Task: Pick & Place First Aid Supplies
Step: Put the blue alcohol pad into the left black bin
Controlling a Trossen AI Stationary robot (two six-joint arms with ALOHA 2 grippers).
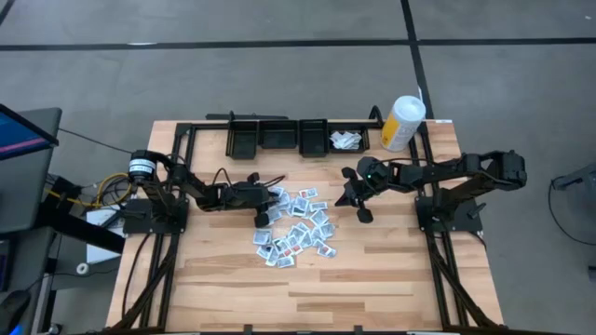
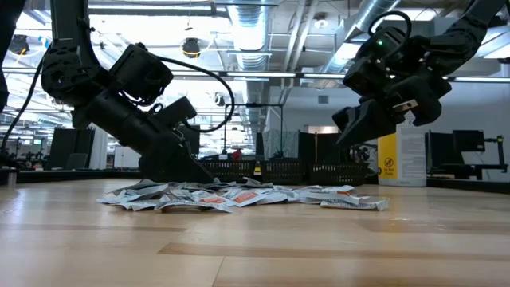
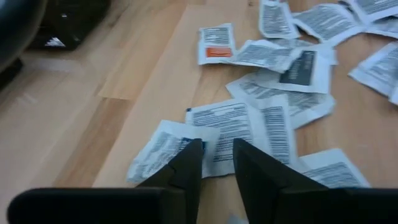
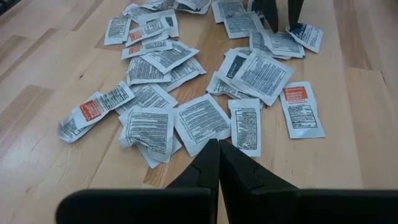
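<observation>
The first aid supplies [image 1: 298, 228] are several small white printed packets, a few with orange marks, lying loose and overlapping on the wooden table [image 1: 372, 279]. My left gripper [image 3: 217, 152] slants down onto the pile's left edge, its fingers a narrow gap apart. In the low view its tips [image 2: 195, 171] reach down to the packets [image 2: 239, 194]. My right gripper [image 4: 217, 146] is shut and empty, and hangs above the table [image 2: 355, 131] at the pile's right side. My left gripper comes slanting down from the table's left. One fingertip [image 3: 191, 152] is over a crumpled packet [image 3: 155, 152] and the other [image 3: 245, 152] over a flat white packet [image 3: 230, 124], whose edge shows in the gap. I cannot tell whether either packet is pinched; both lie on the table.
Black bins [image 1: 279, 138] stand in a row at the table's far edge; the rightmost [image 1: 345, 140] holds a few white packets. A tall white-and-yellow canister [image 1: 402, 121] stands at the far right. Bare wood lies toward the near edge.
</observation>
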